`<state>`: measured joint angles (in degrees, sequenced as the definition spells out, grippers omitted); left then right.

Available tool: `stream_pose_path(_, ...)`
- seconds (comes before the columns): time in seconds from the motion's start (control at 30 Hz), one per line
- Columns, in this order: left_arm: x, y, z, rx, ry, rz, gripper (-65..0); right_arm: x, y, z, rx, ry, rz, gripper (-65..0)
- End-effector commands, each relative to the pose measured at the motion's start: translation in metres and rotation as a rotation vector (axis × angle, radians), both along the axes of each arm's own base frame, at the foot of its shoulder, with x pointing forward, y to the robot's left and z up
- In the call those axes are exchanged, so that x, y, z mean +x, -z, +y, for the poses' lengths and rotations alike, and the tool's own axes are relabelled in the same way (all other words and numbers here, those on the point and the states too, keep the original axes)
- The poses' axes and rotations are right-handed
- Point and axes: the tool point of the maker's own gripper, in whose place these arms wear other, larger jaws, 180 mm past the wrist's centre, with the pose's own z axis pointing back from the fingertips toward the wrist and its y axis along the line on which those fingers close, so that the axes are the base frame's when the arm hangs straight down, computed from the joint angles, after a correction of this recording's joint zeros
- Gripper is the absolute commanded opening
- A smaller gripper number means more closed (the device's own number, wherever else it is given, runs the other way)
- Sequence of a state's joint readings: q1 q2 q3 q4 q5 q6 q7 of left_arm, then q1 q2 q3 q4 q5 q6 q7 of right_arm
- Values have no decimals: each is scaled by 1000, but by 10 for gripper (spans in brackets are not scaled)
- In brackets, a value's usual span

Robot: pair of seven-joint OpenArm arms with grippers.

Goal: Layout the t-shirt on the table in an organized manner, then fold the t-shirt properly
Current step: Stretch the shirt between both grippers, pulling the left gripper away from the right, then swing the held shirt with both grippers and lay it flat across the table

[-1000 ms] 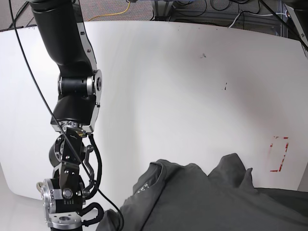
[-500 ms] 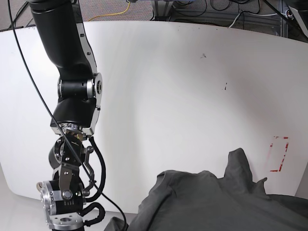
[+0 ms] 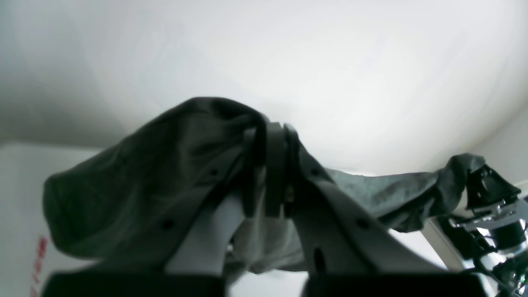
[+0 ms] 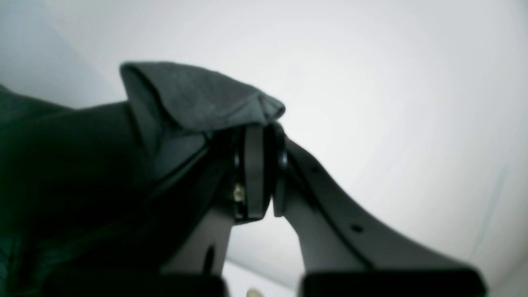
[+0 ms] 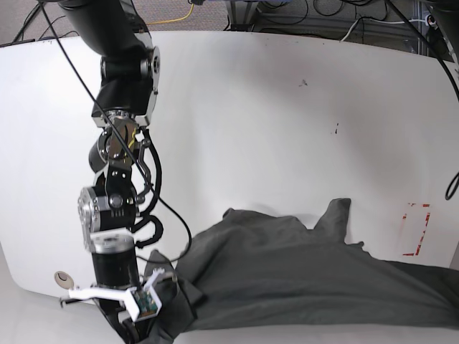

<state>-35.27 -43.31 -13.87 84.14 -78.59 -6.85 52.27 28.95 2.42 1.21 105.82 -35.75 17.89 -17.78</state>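
Observation:
The dark charcoal t-shirt (image 5: 301, 279) hangs wrinkled and stretched wide between my grippers above the white table (image 5: 272, 122). In the right wrist view my right gripper (image 4: 260, 136) is shut on a folded edge of the t-shirt (image 4: 194, 99). In the base view that arm (image 5: 115, 215) reaches down to the shirt's left end at the bottom left. My left gripper (image 3: 268, 136) is shut on a bunched fold of the t-shirt (image 3: 136, 173) well above the table. It is out of the base view. The right gripper's end of the cloth (image 3: 458, 165) shows at the far right of the left wrist view.
A red tape rectangle (image 5: 416, 229) marks the table near its right edge. A round grommet hole (image 5: 63, 276) sits at the near left corner. Small dark scuffs (image 5: 303, 83) dot the far middle. Cables run behind the far edge.
The right arm has swung down with its hold on the cloth. The t-shirt has been drawn out wider and flatter.

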Motion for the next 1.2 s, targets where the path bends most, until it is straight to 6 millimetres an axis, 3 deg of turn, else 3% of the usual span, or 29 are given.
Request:
stream_pose_path(0.0, -12, 0, 2, -4, -11, -33, -650, -18, -6, -2, 3, 8, -50, -650)
stream_pose_path(0.23, -41, 65, 1, -4, -26, 85, -650, -52, 46, 0, 1, 4, 50, -650)
stream_pose_path(0.5, -88, 136, 6, -17, -68, 240, -650, -95, 141, 11, 30, -39, 255, -650)
stream_pose_path(0.67, -122, 167, 13, -46, -119, 311, -650, -126, 187, 22, 64, -66, 367, -650)
stream_pose_path(0.83, -149, 193, 23, -56, -166, 391, -650, -149, 217, 31, 116, -62, 464, -650)
stream_pose_path(1.17, -190, 230, 35, -37, -205, 541, -650, -182, 252, 36, 158, -50, 584, -644)
